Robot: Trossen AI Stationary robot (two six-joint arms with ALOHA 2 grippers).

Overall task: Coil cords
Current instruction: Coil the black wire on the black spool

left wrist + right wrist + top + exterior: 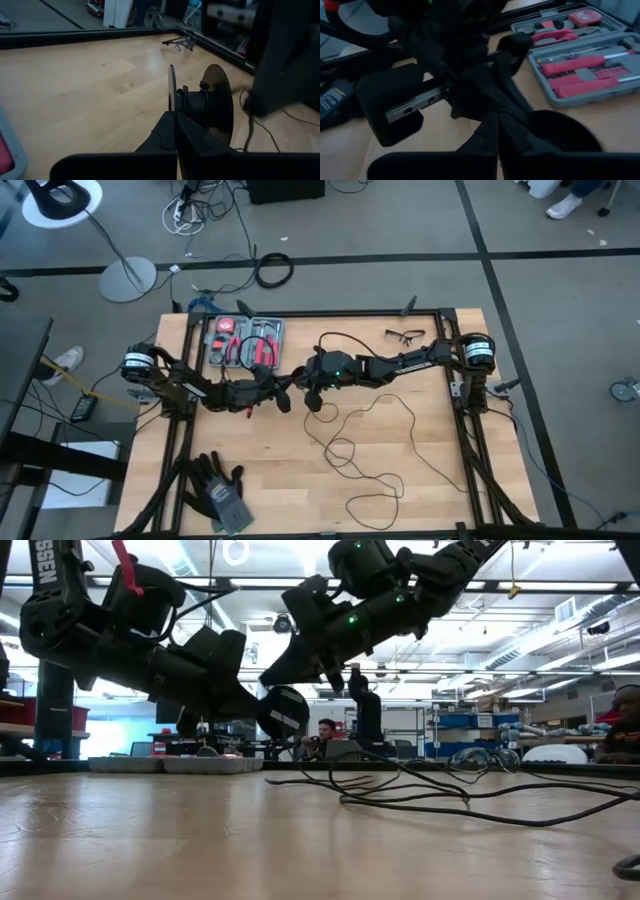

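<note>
left tool [175, 122] clamps the puck [212, 102]; cord's [375, 415] attachment hidden.

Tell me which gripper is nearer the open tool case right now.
Left. The left gripper sits just in front of the tool case, shut on the cord's puck. The right gripper, also shut, is beside it, slightly farther from the case.

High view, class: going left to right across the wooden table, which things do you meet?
Black gloves → open tool case → left gripper → right gripper → thin black cord → glasses.
</note>
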